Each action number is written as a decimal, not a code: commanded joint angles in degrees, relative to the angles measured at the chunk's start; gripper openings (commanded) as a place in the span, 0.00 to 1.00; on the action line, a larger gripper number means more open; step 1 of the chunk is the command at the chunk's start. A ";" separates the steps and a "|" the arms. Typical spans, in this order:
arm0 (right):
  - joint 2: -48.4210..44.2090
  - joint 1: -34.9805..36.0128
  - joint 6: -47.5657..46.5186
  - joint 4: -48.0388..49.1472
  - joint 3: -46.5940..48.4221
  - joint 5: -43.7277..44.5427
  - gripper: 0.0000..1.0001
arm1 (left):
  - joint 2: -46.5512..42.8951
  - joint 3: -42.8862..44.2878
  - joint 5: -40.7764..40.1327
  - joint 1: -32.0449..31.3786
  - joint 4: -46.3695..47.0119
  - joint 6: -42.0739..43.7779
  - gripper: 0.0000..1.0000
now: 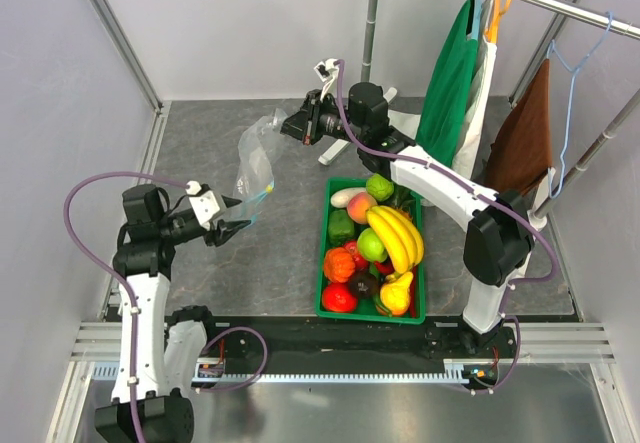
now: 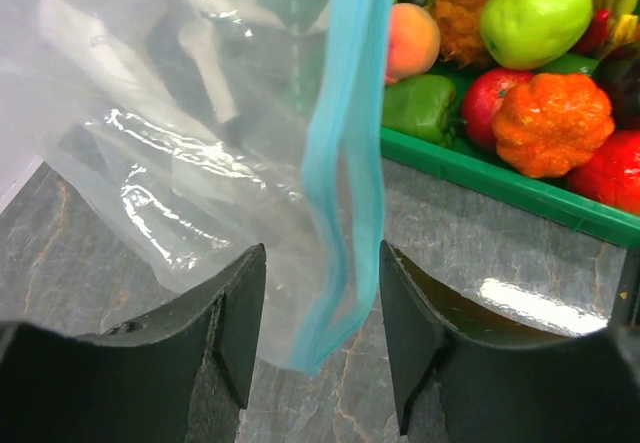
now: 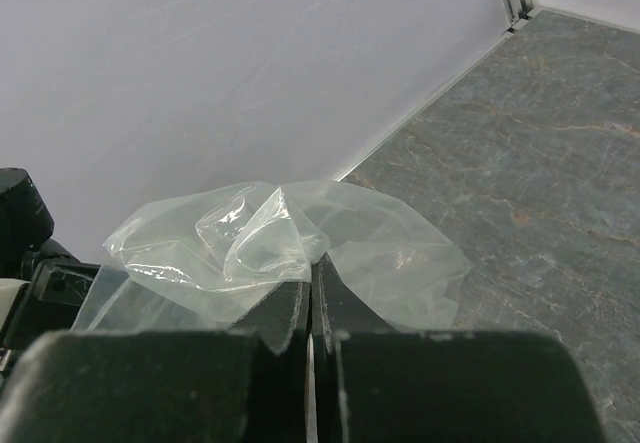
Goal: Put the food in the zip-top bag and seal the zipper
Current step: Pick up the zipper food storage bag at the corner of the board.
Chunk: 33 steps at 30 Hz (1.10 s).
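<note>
The clear zip-top bag (image 1: pixel 256 161) hangs in the air from my right gripper (image 1: pixel 290 129), which is shut on its upper end (image 3: pixel 270 253). Its light-blue zipper (image 2: pixel 345 163) hangs down at the low end, between the open fingers of my left gripper (image 2: pixel 318 338), with no finger touching it. In the top view my left gripper (image 1: pixel 232 219) sits just left of the bag's lower corner. The food, a banana bunch (image 1: pixel 397 235), a green apple (image 2: pixel 535 13), an orange pumpkin-like piece (image 2: pixel 552 123) and several others, lies in the green crate (image 1: pixel 328 308).
The green crate stands right of the bag on the grey table. A clothes rack post (image 1: pixel 372 13) with hanging green and brown garments (image 1: pixel 450 73) stands at the back right. White walls close in on the left and back.
</note>
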 commanded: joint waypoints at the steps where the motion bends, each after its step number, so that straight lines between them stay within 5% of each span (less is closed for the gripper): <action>1: 0.30 0.54 1.11 3.71 -0.18 -1.62 0.00 | 0.05 -0.90 -5.35 -1.84 9.52 -9.23 0.53; 11: 2.50 1.85 1.55 4.93 -0.10 -2.58 0.00 | 0.41 -1.42 -6.57 -2.10 13.14 -13.82 0.32; 14: 3.81 2.56 1.55 5.11 0.95 -2.59 0.00 | 0.58 -1.08 -7.89 -2.02 12.97 -15.57 0.02; 17: 7.92 4.57 -2.48 1.79 5.67 0.82 0.00 | 1.02 3.56 -10.25 -2.02 8.93 -21.88 0.02; 21: 15.06 6.60 -5.14 -5.33 13.34 9.70 0.74 | 1.03 6.48 -28.07 -2.02 5.15 -42.06 0.02; 23: 16.03 6.69 -5.65 -7.10 14.93 11.82 0.89 | 0.32 7.71 -39.16 -1.93 2.42 -46.06 0.02; 27: 12.27 5.38 -7.77 -11.67 13.18 11.05 0.95 | 2.95 11.13 -47.35 -1.93 -2.06 -51.69 0.02; 33: 1.19 4.40 -8.82 -12.38 3.34 2.61 0.85 | 7.01 18.43 -53.77 -2.02 -5.86 -56.00 0.02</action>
